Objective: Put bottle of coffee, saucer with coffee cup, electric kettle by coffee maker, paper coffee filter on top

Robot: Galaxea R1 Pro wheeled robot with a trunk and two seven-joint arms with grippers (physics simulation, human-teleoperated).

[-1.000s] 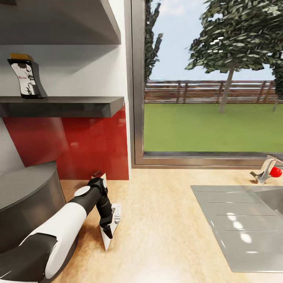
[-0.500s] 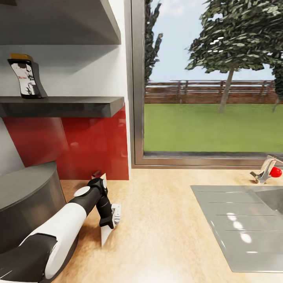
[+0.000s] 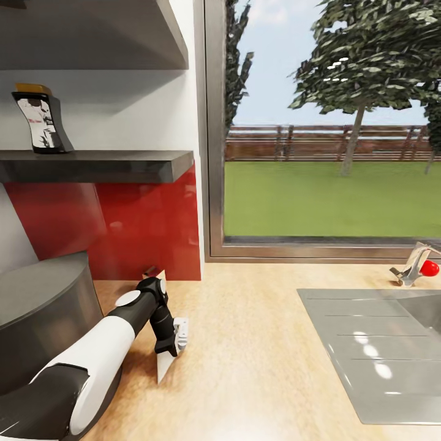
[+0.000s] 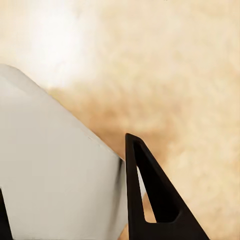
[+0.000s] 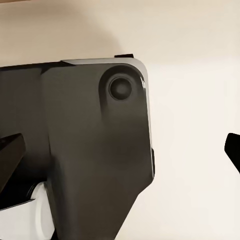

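The bottle of coffee (image 3: 41, 119) stands on the black kitchen shelf (image 3: 104, 165), upper left. The dark-grey coffee maker (image 3: 37, 312) sits on the countertop (image 3: 257, 343) at lower left. Just right of it, my left gripper (image 3: 166, 360) points down and is shut on the white paper coffee filter (image 3: 164, 370), whose tip is at the countertop. In the left wrist view the paper coffee filter (image 4: 50, 130) fills the gap of the left gripper (image 4: 65, 170), beside one black finger (image 4: 150, 195). My right gripper (image 5: 122, 145) is open, fingers wide apart.
A steel sink and drainboard (image 3: 373, 349) are set into the countertop at right, with a tap and red knob (image 3: 422, 267) behind. A large window (image 3: 324, 128) runs along the back; a red backsplash (image 3: 141, 226) lies under the shelf. A dark grey robot part (image 5: 85, 150) lies before the right gripper.
One second ago the filter's lower tip hung further down and more to the right; it has since drawn up slightly. Nothing has moved in the last half second.
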